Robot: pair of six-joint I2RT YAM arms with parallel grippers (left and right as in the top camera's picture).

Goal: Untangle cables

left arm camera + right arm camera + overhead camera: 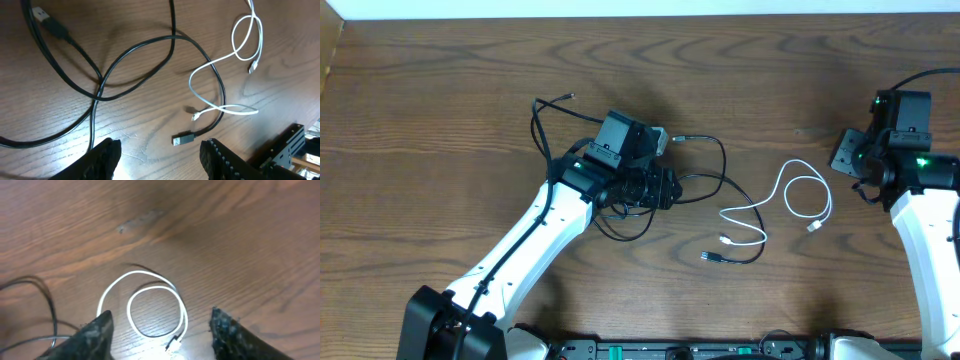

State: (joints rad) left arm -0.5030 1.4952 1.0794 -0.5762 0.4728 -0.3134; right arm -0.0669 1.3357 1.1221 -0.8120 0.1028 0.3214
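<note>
Thin cords sprawl across the middle of a brown, wood-grain table (440,100). The black cables (222,95) are smooth and rubbery, lying in loose loops that overlap each other. One ends in a flat, metal-tipped plug (182,140). A slimmer white cable (136,272) curls just to their right, and its lower end crosses a black cord near that plug. The left gripper (160,142) hangs over the black loops with its dark, ridged fingers spread wide and nothing between them. The right gripper (160,312) sits off to the right, near the table's edge, above the white cable's round loop. It is also parted and empty, its scuffed fingers apart from the cord.
</note>
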